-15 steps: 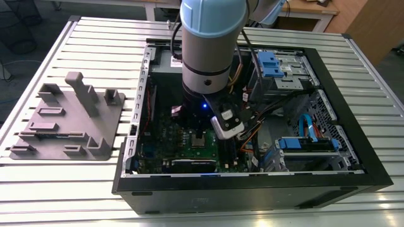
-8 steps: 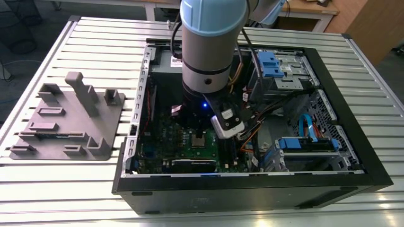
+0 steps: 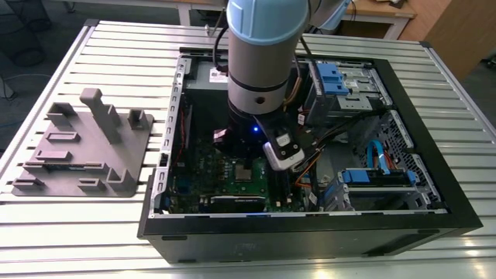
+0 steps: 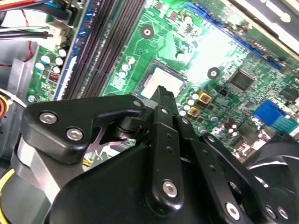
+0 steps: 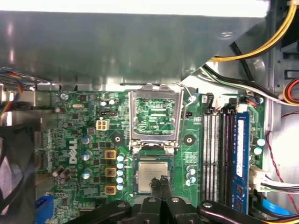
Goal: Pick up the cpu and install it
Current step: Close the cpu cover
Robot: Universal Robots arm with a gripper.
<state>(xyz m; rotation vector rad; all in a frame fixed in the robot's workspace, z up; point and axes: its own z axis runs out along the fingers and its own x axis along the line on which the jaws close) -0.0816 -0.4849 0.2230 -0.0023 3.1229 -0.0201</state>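
Note:
The cpu [image 5: 152, 175], a small silver square chip, lies flat in the socket on the green motherboard [image 5: 79, 140]. In the second wrist view the cpu [image 4: 164, 80] shows just beyond my fingertips. My gripper [image 5: 159, 182] hovers right above the chip's near edge, its black fingers [image 4: 163, 100] pressed together with nothing between them. The socket's metal load plate [image 5: 154, 114] stands flipped open beside the chip. In the exterior view the arm [image 3: 259, 64] reaches down into the case over the motherboard [image 3: 225, 177], and the cpu [image 3: 244, 173] is just visible below the wrist.
The open black PC case [image 3: 434, 192] lies on a slatted metal table. Blue drive bays [image 3: 329, 78] and cables [image 5: 261, 44] sit at the exterior view's right. Memory slots [image 5: 217, 149] run beside the socket. A grey fixture block [image 3: 85, 148] stands on the table at the exterior view's left.

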